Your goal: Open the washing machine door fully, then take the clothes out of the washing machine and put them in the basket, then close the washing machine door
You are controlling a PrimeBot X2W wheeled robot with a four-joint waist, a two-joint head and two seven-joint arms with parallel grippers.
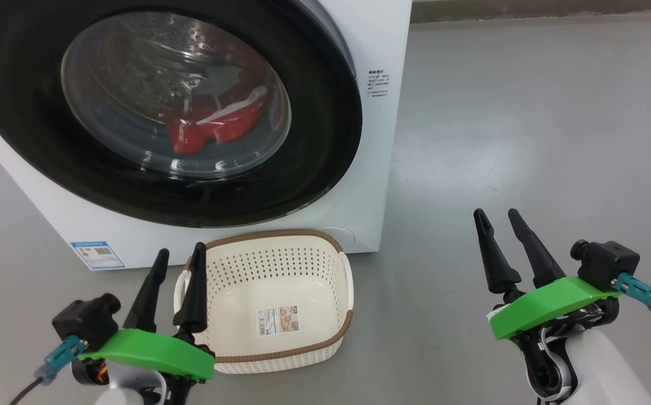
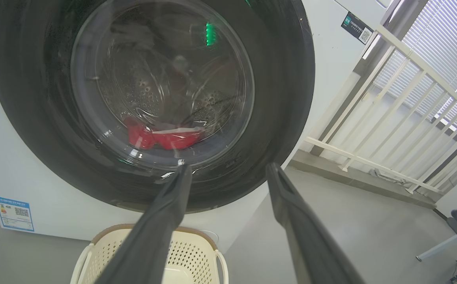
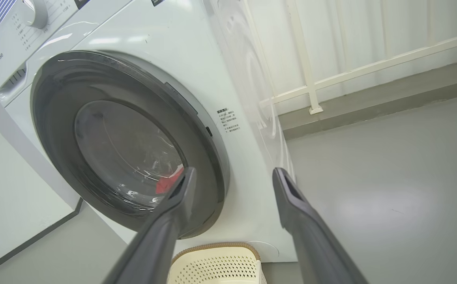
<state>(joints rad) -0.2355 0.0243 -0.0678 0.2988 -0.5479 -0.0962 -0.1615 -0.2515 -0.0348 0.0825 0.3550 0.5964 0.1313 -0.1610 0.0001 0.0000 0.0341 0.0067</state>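
Right, right gripper [image 1: 495, 214]: jaws apart, empty, well above the floor [image 1: 528, 112] right of the washer [image 1: 381, 45], fingers angled up and forward; left gripper [image 1: 181, 249]: jaws apart, empty, tips at the basket [image 1: 280, 233] left rim; door [image 1: 22, 112] shut, clothes [image 1: 213, 126] behind the glass at the drum bottom; step in hand: open door; I'd hook a finger behind the rim's right edge, where the catch seems to sit; pull along the hinge arc, not straight out; mind the basket just below.

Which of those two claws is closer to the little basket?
The left gripper: it stands right beside the basket, at its left rim, while the right gripper hangs well apart over the floor.
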